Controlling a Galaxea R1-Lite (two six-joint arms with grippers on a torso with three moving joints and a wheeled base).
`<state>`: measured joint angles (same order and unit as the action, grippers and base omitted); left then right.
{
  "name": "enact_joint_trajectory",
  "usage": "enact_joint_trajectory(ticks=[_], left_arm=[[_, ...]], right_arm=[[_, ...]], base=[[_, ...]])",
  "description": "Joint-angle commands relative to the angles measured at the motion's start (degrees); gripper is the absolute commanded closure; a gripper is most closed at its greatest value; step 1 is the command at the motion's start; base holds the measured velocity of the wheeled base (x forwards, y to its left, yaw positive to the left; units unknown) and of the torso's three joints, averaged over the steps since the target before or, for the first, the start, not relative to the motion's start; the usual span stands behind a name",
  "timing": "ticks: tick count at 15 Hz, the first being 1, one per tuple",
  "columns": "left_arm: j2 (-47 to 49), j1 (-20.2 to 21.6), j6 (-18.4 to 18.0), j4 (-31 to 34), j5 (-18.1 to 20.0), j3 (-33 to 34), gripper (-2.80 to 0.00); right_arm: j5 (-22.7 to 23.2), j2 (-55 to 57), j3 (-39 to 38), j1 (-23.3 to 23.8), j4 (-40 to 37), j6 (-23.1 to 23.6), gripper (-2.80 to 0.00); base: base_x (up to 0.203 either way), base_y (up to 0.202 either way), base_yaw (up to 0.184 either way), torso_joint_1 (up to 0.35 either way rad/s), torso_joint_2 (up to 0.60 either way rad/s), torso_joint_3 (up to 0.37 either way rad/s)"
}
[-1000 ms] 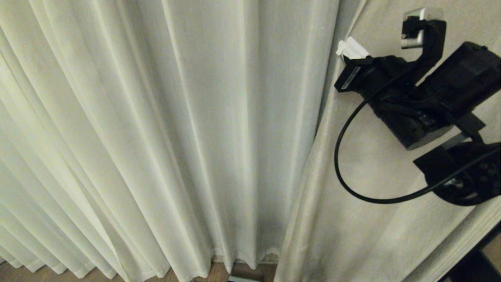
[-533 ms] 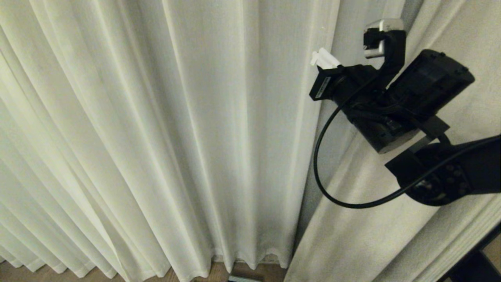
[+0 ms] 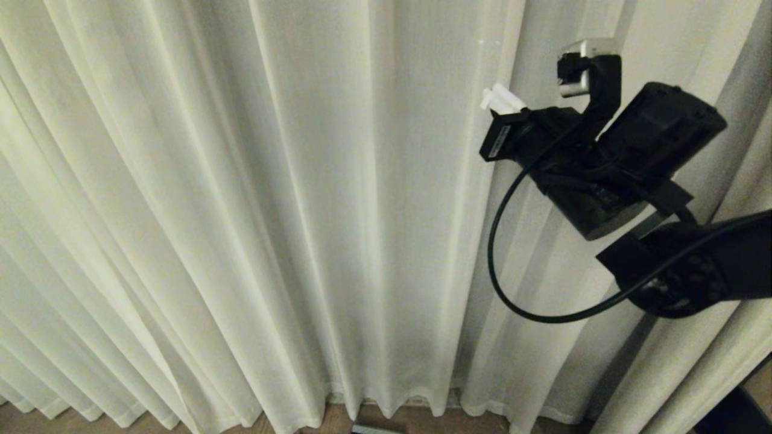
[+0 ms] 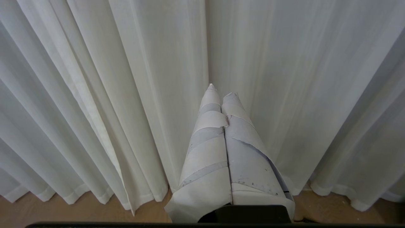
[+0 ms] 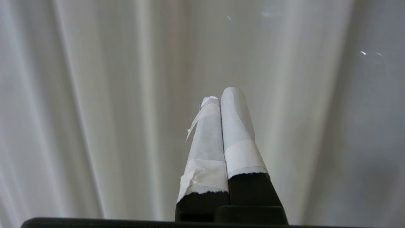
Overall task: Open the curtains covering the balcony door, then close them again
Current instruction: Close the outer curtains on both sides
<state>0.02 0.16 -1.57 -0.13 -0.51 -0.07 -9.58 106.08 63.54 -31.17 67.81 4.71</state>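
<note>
Fingers pressed together, nothing pinched: right gripper (image 3: 496,97), black-bodied with white-taped tips, raised on the right of the head view and pointing at an unbroken stretch of pleats. Just at, perhaps brushing, the plain folds of the curtain; contact not certain from the right wrist view, where the paired tips (image 5: 221,104) stand close before pale folds. Left gripper (image 4: 220,91) likewise clamped on nothing, held low near the hems and the wooden floor (image 4: 79,212), evidently parked.

All around, the cream-white, floor-length pleated fabric curtains (image 3: 271,211), hanging drawn together across the whole view, an overlapping edge visible on the left. Balcony door entirely hidden behind them; no glass or frame visible.

Judged step: either panels pushed shut at the end, or opening not yet begun; cannot tell which. Next move: tips slipped behind a panel edge, then swept sideways, if opening remains.
</note>
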Motion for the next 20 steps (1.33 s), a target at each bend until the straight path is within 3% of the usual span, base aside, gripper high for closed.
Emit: enact_joint_trajectory(ticks=[1,4,7,9,15,18,19,20], left_arm=[[0.0,0.0,0.0,0.0,0.0,0.0,0.00],[0.0,0.0,0.0,0.0,0.0,0.1,0.00],[0.0,0.0,0.0,0.0,0.0,0.0,0.00],[0.0,0.0,0.0,0.0,0.0,0.0,0.00],[0.0,0.0,0.0,0.0,0.0,0.0,0.00],[0.0,0.0,0.0,0.0,0.0,0.0,0.00],[0.0,0.0,0.0,0.0,0.0,0.0,0.00],[0.0,0.0,0.0,0.0,0.0,0.1,0.00]], right_arm=[[0.0,-3.7,-1.9,3.5,-2.4,0.0,0.00],[0.1,-9.8,-6.5,10.6,-9.0,0.0,0.00],[0.3,-17.2,-13.1,20.7,-17.3,-0.4,0.00],[0.3,-21.7,-18.1,26.8,-21.8,-3.2,0.00],[0.5,-31.3,-28.9,41.9,-25.9,-7.5,0.00],[1.0,-34.7,-33.5,45.6,-25.9,-7.9,0.00],[1.0,-36.0,-34.5,46.0,-26.0,-8.6,-2.67],[1.1,-36.8,-35.2,46.1,-26.1,-9.2,-2.80]], base=[[0.000,0.000,0.000,0.000,0.00,0.000],[0.000,0.000,0.000,0.000,0.00,0.000],[0.000,0.000,0.000,0.000,0.00,0.000],[0.000,0.000,0.000,0.000,0.00,0.000],[0.000,0.000,0.000,0.000,0.00,0.000],[0.000,0.000,0.000,0.000,0.00,0.000],[0.000,0.000,0.000,0.000,0.00,0.000],[0.000,0.000,0.000,0.000,0.00,0.000]])
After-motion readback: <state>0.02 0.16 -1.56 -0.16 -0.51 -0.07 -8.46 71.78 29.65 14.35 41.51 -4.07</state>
